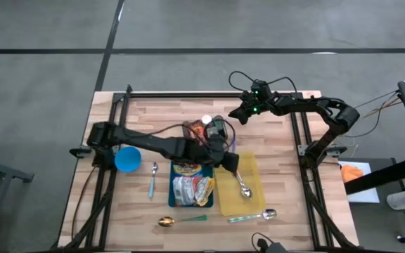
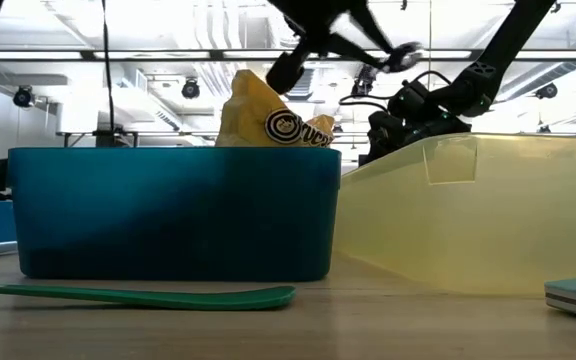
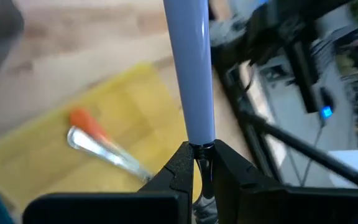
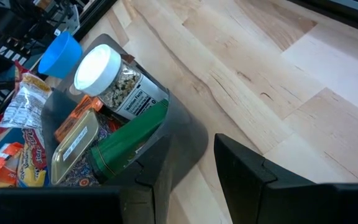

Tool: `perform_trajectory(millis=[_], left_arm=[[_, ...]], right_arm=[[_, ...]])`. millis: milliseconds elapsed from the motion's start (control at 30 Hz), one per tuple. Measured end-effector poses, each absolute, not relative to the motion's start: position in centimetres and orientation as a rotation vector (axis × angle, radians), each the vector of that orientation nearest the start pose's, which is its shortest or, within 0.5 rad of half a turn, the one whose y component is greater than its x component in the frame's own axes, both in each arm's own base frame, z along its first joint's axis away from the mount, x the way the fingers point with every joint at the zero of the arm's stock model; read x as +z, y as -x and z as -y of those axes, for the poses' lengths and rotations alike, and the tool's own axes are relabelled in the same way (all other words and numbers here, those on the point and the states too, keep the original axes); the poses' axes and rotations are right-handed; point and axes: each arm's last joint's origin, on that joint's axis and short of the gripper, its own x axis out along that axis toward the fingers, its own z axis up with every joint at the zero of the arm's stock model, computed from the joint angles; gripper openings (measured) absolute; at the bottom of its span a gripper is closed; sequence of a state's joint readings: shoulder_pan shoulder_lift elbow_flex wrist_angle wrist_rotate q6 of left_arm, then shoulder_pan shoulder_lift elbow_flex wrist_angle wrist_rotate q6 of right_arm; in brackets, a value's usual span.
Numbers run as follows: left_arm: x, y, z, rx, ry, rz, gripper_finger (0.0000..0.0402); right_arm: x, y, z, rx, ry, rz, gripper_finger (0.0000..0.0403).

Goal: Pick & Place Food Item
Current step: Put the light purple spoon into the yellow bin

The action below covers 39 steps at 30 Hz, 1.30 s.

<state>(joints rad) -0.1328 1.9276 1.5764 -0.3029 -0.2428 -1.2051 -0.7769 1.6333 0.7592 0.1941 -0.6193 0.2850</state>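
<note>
Yellow plastic matters most just now: the yellow tray (image 1: 252, 199) lies directly under the left hand (image 3: 199, 163), which is closed tight on a utensil with a pale lavender handle (image 3: 191, 68). The handle sticks up from the fingertips, across the hand's own pointing line, with the spoon's bowl at the lower end. One spoon with an orange handle (image 3: 98, 143) already lies in the tray, a little off to the side of the held piece. In the high view the left hand (image 1: 229, 161) sits at the tray's far edge, so I judge the next move to be a short lowering and a release. The blue bin (image 1: 176, 198) of snack packets stands just beside the tray. The right hand (image 1: 248, 111) waits well apart near the tabletop's (image 1: 280, 140) far edge, fingers partly open on nothing, just beside a grey bin (image 4: 173, 134) of jars and tins.
</note>
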Motion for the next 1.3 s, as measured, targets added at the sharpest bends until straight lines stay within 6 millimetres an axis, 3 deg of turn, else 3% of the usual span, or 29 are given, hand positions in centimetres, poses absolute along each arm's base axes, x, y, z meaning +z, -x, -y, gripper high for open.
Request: perform_trajectory(millis=[333, 567, 1300], left_arm=[[22.1, -45.6, 8.4, 0.52, 1.187, -0.631, 0.003], [19.7, -45.6, 9.0, 0.583, 1.284, -0.716, 0.003], [17.5, -45.2, 8.6, 0.641, 1.369, -0.879, 0.0044]], right_arm=[[16.0, -23.3, 20.6, -0.227, -0.716, -0.502, 0.0116], [16.0, -23.3, 20.6, -0.227, -0.718, -0.504, 0.0116], [15.9, -23.3, 20.6, -0.227, -0.718, -0.505, 0.0116]])
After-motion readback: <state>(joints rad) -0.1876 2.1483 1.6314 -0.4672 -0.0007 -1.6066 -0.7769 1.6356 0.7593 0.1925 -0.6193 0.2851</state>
